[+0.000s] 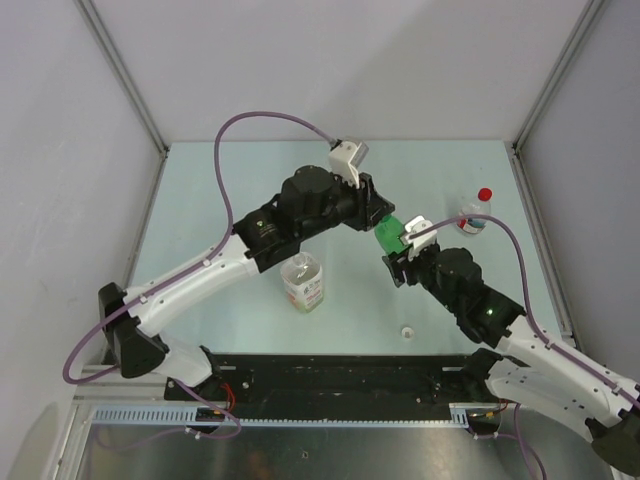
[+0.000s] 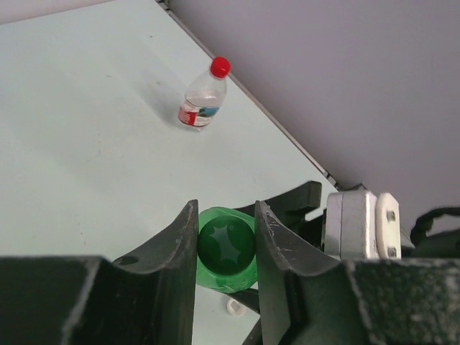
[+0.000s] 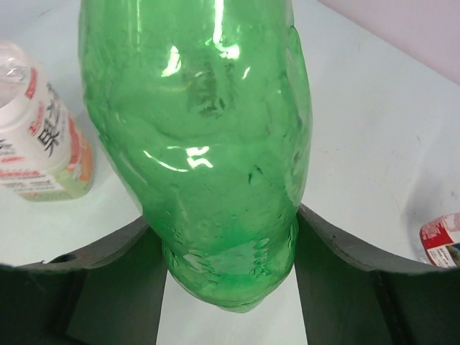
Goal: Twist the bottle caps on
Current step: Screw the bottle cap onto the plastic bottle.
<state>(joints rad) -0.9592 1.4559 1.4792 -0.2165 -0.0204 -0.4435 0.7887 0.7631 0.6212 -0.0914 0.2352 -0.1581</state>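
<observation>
The right tool (image 3: 226, 248) grasps the green bottle (image 3: 208, 144). The left tool (image 2: 226, 241) clenches the green cap (image 2: 226, 251) atop it. The white cap (image 1: 407, 331) lies on the bench (image 1: 200, 200) nearby.

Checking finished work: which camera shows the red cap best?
Left wrist: the red cap sits large and unblocked on its small bottle. Top view shows it tiny; right wrist catches only the bottle's label.

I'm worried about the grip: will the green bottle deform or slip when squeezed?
The green bottle probably gives under pressure: its walls look thin and dimpled. It seems empty, so likely light. Its glossy surface may slip.
</observation>
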